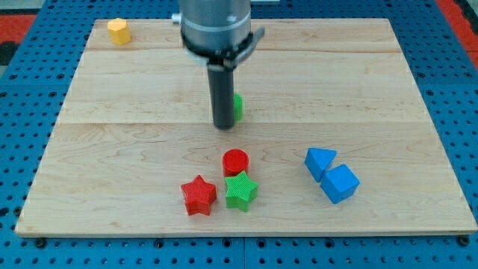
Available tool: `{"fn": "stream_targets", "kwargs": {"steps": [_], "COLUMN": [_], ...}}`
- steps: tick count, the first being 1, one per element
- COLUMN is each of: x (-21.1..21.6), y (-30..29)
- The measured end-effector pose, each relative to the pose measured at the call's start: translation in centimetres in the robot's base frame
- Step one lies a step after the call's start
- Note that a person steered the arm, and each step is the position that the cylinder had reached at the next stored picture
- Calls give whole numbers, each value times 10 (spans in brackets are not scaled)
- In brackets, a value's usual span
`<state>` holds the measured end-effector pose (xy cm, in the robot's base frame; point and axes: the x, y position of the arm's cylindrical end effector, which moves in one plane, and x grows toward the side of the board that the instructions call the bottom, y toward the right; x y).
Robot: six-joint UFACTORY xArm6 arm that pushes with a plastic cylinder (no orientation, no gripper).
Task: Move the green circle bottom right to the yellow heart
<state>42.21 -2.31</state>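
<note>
My tip (223,125) rests on the board at the middle, just left of and in front of a green block (237,106). The rod hides most of that block, so its shape cannot be made out. A yellow hexagon lies at the board's top left corner, far from my tip.
A red circle (235,161), a green star (240,191) and a red star (199,195) cluster below my tip. A blue triangle (319,161) and a blue cube (340,183) lie at the lower right. The wooden board (373,90) ends in blue pegboard.
</note>
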Motion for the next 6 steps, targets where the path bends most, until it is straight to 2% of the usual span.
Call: {"fn": "stream_targets", "kwargs": {"steps": [1, 2, 4, 5, 6], "x": [-67, -81, -132, -101, -97], "y": [14, -11, 124, 135, 166]}}
